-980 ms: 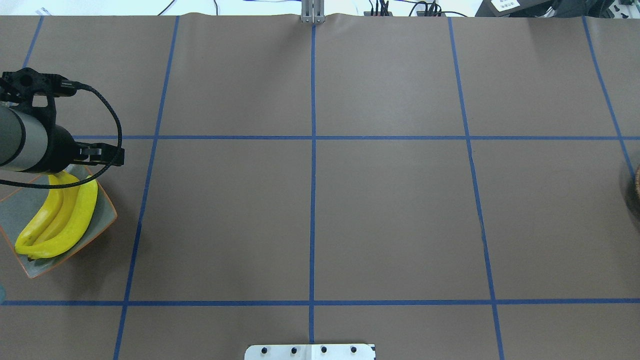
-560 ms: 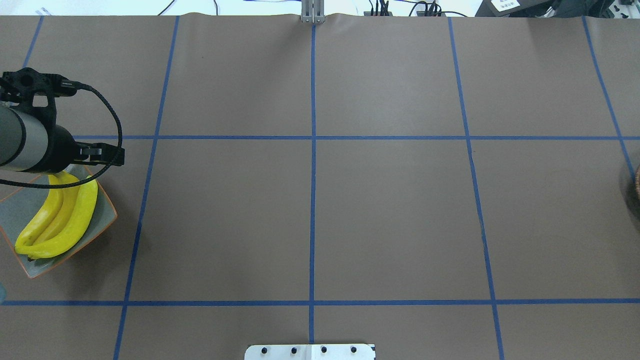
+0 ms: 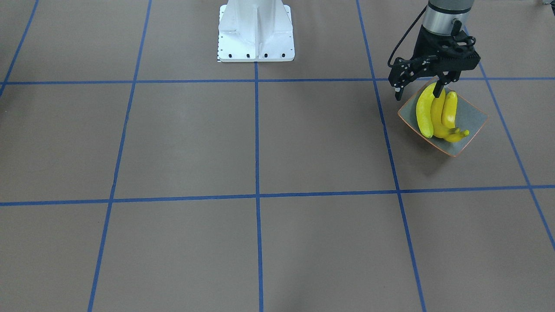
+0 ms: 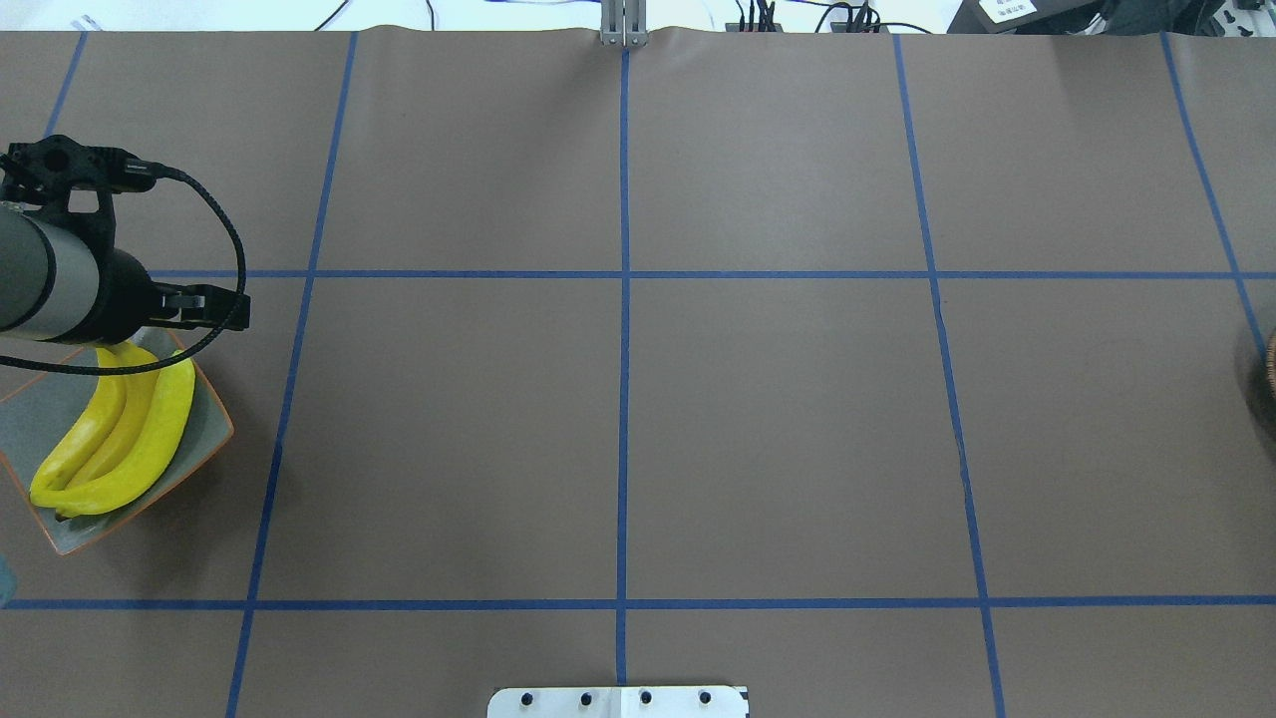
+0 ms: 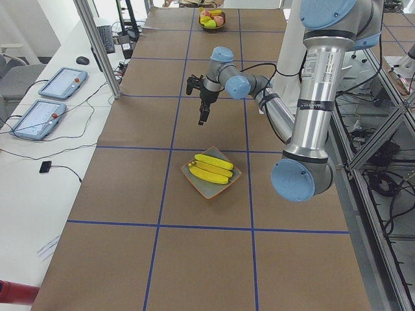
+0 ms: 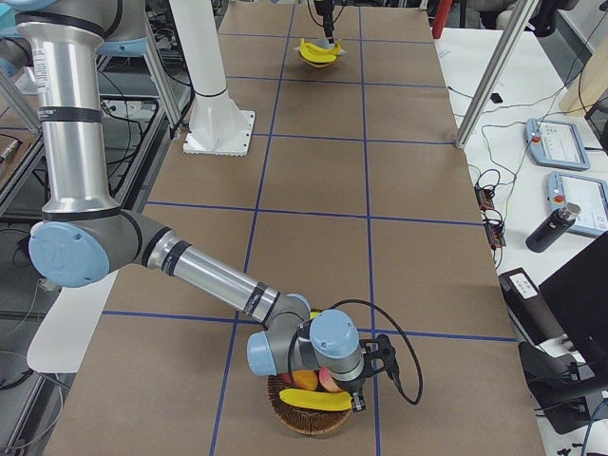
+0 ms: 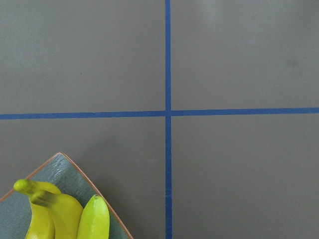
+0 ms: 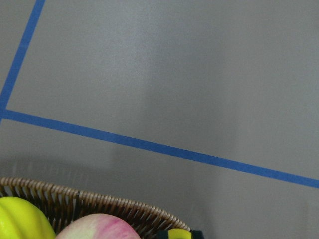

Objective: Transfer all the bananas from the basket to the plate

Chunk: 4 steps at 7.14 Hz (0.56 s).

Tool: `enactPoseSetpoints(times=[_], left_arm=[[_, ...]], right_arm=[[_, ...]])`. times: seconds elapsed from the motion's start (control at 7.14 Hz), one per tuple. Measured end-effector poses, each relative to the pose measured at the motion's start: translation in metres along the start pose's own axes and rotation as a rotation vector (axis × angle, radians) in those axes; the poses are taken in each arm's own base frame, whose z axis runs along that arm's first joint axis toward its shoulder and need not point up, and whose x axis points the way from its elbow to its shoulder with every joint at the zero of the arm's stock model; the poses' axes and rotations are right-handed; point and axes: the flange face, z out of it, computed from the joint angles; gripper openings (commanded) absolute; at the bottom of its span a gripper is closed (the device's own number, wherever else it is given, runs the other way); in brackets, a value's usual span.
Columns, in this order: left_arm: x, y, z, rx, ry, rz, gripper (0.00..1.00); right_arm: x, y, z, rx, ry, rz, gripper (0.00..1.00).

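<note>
Three yellow bananas (image 3: 433, 113) lie side by side in the grey-green plate (image 3: 475, 118) with an orange rim, at the table's left end (image 4: 204, 424). My left gripper (image 3: 417, 92) hangs high up near the plate, open and empty. The left wrist view shows the banana tips (image 7: 60, 214) and the plate corner (image 7: 65, 167). A fourth banana (image 6: 318, 400) lies in the wicker basket (image 6: 285, 415) at the table's right end. My right gripper (image 6: 359, 385) is low over that basket; it is nearly shut, most likely on the banana.
Apples (image 6: 306, 380) and other fruit lie in the basket, whose rim shows in the right wrist view (image 8: 99, 201). The robot's white base (image 3: 256, 30) stands at the table's middle edge. Metal posts (image 6: 489, 71) and a side bench with tablets (image 5: 61, 83) flank the table.
Almost nothing: my left gripper has stayed in place near the plate. The bananas and plate have not moved.
</note>
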Motion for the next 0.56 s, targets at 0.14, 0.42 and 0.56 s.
enactPoseSetpoints(times=[0.14,0.42,0.56], left_arm=[[0.0,0.0,0.0,0.0,0.0,0.0,1.0],[0.0,0.0,0.0,-0.001,0.0,0.0,1.0],[0.0,0.0,0.0,-0.001,0.0,0.0,1.0]], right_arm=[[0.001,-0.004,-0.007,0.012,0.004,0.0,0.0],[0.013,-0.007,-0.026,0.046,0.021,0.021,0.0],[0.019,-0.007,-0.036,0.061,0.03,0.035,0.0]])
